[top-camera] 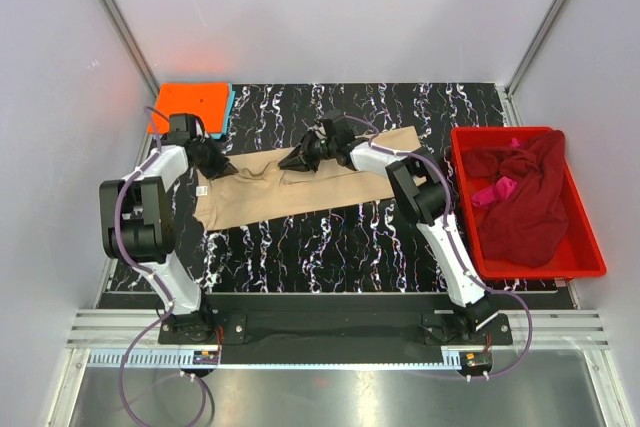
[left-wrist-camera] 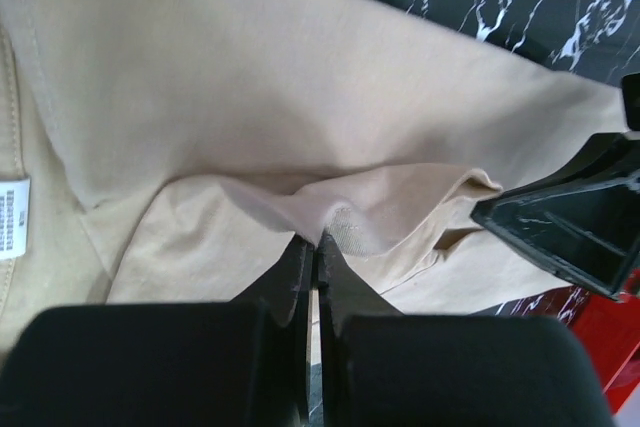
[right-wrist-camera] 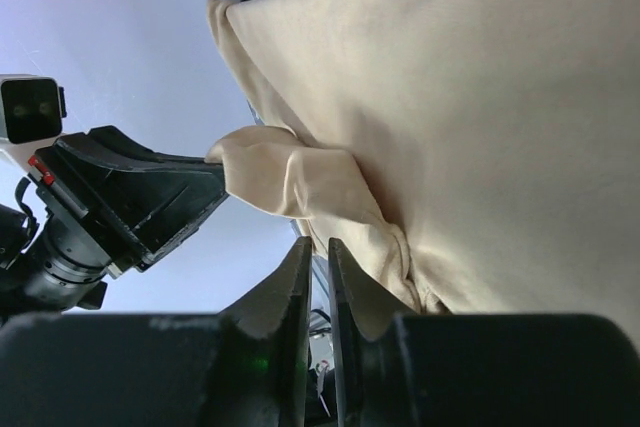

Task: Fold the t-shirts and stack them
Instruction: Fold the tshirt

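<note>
- Closest to the left wrist lens are my own two black fingers (left-wrist-camera: 290, 277). My left gripper (left-wrist-camera: 315, 239) is clenched tight, with a raised fold of the tan t-shirt (left-wrist-camera: 250, 67) nipped at its tips.
- That tan t-shirt lies spread across the middle of the black marble-patterned table (top-camera: 400, 112), its long side running left to right. A white label (left-wrist-camera: 12, 212) shows near its left end.
- My right gripper (right-wrist-camera: 317, 242) has its fingers nearly together, with only a thin slit between them. A bunched roll of tan cloth lies right beside them, but I cannot tell whether any of it is caught in the slit.
- Each gripper blocks part of the other's view.
  - In the left wrist view, the right gripper's finger juts in from the right. Its tip is against the fold and it covers part of the table.
  - In the right wrist view, the left gripper fills the left side, with a lump of cloth at its tip.
- From above, both grippers are over the shirt's far edge, the left near its left end and the right about midway. My forearms hide stretches of that edge.
- At the right of the table, near the shirt's right end, is a red plastic bin (top-camera: 455, 162). It holds a heaped maroon t-shirt (top-camera: 525, 207) with a pink t-shirt (top-camera: 495, 190) on it.
- At the far left corner, just behind my left gripper, an orange t-shirt (top-camera: 190, 102) lies folded flat on a light blue t-shirt (top-camera: 229, 107). Only the right edge of the blue one shows.
</note>
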`<state>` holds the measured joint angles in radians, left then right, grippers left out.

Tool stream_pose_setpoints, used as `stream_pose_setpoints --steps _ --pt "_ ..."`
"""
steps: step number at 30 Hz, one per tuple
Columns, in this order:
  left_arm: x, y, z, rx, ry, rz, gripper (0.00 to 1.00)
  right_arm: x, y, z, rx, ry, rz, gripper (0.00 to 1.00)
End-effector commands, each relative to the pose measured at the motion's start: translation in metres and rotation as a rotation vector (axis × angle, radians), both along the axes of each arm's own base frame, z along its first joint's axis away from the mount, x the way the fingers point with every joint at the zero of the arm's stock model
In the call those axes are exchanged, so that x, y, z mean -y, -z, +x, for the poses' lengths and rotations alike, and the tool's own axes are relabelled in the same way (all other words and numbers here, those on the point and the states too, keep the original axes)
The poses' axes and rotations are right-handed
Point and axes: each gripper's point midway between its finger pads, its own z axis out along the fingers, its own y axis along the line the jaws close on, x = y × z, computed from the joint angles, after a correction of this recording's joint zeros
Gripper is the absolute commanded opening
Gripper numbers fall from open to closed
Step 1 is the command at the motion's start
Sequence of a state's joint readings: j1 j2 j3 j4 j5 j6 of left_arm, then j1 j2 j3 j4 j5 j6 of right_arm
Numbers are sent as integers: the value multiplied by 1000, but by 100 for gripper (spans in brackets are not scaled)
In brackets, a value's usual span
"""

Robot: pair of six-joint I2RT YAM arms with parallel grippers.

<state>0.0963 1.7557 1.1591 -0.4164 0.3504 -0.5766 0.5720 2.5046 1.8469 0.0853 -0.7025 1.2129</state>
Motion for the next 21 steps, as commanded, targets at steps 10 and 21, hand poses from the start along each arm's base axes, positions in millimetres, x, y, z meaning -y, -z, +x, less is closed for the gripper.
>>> stream_pose_setpoints --steps 10,21 --pt "-8 -7 34 49 -33 13 0 0 -16 22 47 -11 59 10" --pt "-20 -2 60 61 -83 13 7 9 -14 30 113 -52 -36 26"
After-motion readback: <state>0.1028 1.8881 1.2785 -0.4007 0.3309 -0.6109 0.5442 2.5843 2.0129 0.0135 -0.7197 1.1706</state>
